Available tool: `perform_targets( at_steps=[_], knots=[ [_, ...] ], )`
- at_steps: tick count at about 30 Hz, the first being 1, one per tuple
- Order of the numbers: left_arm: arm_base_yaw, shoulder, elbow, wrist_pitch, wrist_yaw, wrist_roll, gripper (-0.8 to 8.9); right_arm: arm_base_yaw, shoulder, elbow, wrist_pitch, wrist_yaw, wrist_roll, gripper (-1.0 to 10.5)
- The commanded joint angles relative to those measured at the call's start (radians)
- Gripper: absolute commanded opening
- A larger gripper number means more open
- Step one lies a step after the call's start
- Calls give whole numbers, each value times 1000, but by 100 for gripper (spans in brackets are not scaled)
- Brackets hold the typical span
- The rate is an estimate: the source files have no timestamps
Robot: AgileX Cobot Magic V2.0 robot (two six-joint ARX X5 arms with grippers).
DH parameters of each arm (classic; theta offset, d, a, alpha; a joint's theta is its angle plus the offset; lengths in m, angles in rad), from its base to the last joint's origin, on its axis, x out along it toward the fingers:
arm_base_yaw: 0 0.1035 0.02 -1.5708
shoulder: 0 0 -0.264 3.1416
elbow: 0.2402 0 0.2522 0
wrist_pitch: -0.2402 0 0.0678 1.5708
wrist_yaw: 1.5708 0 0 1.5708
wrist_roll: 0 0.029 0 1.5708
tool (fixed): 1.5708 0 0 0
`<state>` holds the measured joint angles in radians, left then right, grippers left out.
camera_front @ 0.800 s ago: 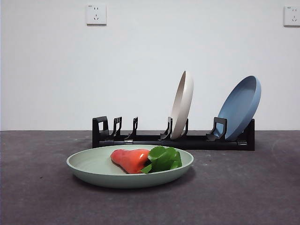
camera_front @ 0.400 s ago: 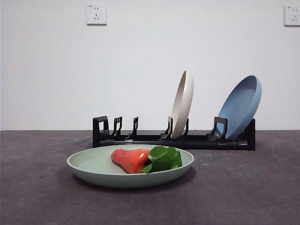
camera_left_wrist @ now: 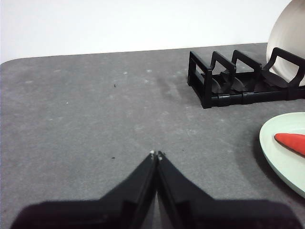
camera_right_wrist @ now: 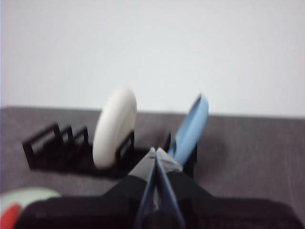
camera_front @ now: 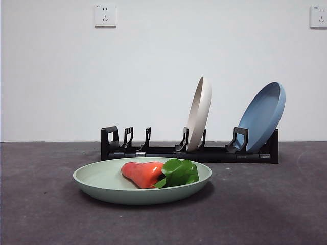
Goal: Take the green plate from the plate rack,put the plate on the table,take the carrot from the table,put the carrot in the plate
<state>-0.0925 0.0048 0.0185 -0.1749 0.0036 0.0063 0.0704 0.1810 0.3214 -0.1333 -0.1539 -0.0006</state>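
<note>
The green plate lies flat on the dark grey table, in front of the plate rack. The carrot rests in the plate, its green leafy top toward the right. In the left wrist view the plate's edge and the carrot's orange tip show at one side; my left gripper is shut with nothing in it, above bare table and apart from the plate. My right gripper is shut and empty, raised well away from the rack. Neither arm shows in the front view.
A cream-white plate and a blue plate stand in the rack's right slots; the left slots hold nothing. Both plates show in the right wrist view, the cream one and the blue one. A white wall stands behind.
</note>
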Motion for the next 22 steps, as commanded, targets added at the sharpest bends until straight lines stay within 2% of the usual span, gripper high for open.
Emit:
perform_targets(
  at_steps=[1,9,20,22],
  knots=[
    [3,-3,-9,0,0,-6,-3,-3,-55,-100,18,5,-5,1],
    [3,-3,-9,1,0,-6,-3,-3,-179,-266,20,3,47,1],
    [3,-3,-9,1,0,-6,-3,-2,-180,-293,-98,3,53,1],
    [3,-3,-9,1,0,-6,-3,-1,-180,-293,-101,3,80,1]
  ],
)
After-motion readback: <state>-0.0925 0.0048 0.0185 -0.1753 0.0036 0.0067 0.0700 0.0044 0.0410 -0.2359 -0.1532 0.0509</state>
